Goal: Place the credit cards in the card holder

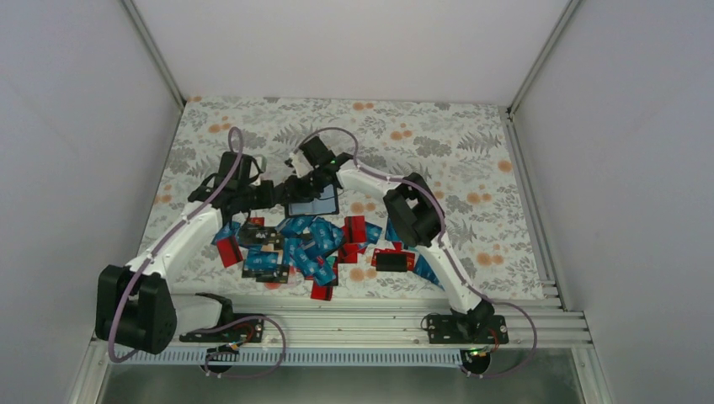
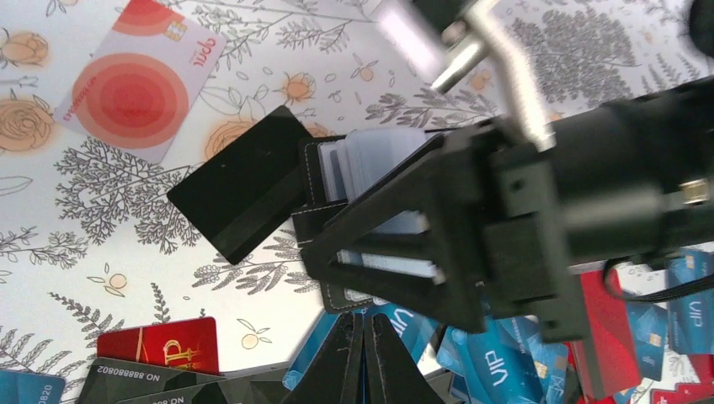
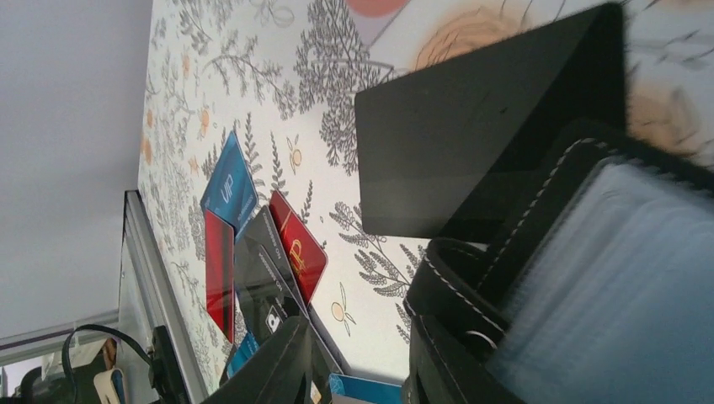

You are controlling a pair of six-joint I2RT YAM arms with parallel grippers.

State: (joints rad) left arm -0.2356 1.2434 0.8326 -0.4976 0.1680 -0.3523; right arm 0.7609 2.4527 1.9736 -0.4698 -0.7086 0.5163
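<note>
Card holder (image 1: 313, 204): one, lying open directly beneath the right gripper (image 1: 303, 187), judged so placed to give access to its sleeves. Whether the right jaws are clamped on anything cannot be told; the body hides the tips. Left gripper (image 2: 363, 328): fingers together, nothing visible between them, tips just short of the holder's edge, probably to steady it. Black card (image 2: 240, 183): one, touching the holder's left side, apparently not entered. Loose credit cards (image 1: 303, 248): overlapping heap on the near side of both grippers, well over a dozen, mostly blue, at least four red
</note>
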